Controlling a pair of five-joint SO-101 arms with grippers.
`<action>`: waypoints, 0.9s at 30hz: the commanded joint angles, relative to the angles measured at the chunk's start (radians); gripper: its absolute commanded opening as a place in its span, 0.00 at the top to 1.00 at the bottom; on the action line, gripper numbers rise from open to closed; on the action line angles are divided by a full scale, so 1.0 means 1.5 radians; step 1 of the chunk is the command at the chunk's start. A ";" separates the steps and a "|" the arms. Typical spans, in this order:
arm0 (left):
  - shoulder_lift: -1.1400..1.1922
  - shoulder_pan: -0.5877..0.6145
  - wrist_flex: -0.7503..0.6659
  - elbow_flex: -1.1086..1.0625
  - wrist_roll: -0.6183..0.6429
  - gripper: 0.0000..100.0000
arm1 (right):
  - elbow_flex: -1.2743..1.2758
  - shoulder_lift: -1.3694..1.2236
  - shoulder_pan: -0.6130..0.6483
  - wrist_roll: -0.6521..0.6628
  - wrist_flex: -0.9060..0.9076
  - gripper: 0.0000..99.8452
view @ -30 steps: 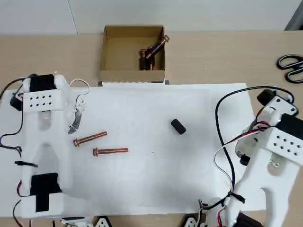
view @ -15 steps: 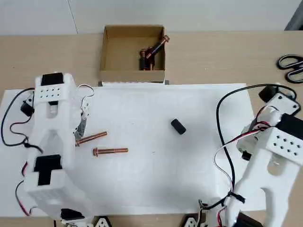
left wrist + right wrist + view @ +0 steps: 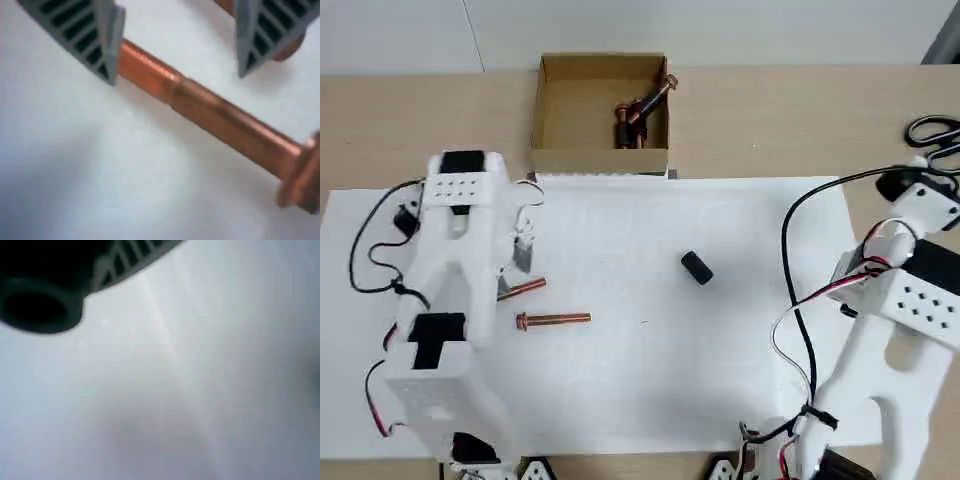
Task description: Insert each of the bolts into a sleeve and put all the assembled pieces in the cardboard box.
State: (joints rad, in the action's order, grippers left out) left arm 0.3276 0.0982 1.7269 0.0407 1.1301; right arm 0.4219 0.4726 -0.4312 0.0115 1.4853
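Bolts lie loose on the white sheet [image 3: 650, 390] in front of me, two copper ones. The upper bolt [image 3: 525, 288] slants and runs partly under my left arm [image 3: 455, 260]. The lower bolt [image 3: 555, 320] lies near it but apart, almost level, with its head toward my left. My left gripper [image 3: 178, 67] hangs right over the upper bolt with its jaws spread wide. From the left wrist, my two grey ribbed fingers [image 3: 87, 30] stand one on each side of the shaft. One tip is right at the copper and the other is off it, with nothing pinched. The shaft runs across between them to its flanged head, and a second bit of copper shows blurred behind the far finger. The black sleeve [image 3: 696, 267] lies near the middle of the sheet, well apart from both bolts and between my two arms. The cardboard box [image 3: 600, 160] sits on the wooden table [image 3: 770, 110] just beyond the sheet's far edge. The assembled pieces [image 3: 638, 108] lie in its right-hand part, one leaning on the wall. My right arm [image 3: 900, 300] is at the sheet's right edge. I cannot tell how the jaws of my right gripper [image 3: 130, 260] stand. A black tube end [image 3: 37, 307] with a round bore shows close against it above the sheet. Scissors [image 3: 935, 133] lie on the table at the far right.
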 commanded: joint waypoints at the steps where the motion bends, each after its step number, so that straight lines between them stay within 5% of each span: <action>1: -0.006 -0.016 0.007 0.024 0.004 0.84 | -0.004 0.015 0.014 -0.002 -0.013 1.00; 27: -0.004 0.026 0.011 -0.038 -0.015 0.84 | -0.004 0.015 0.036 -0.002 -0.022 1.00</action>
State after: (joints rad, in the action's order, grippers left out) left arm 0.3276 0.1304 1.7269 -0.0161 1.1147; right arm 0.4219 0.4726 -0.3851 0.0115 1.4684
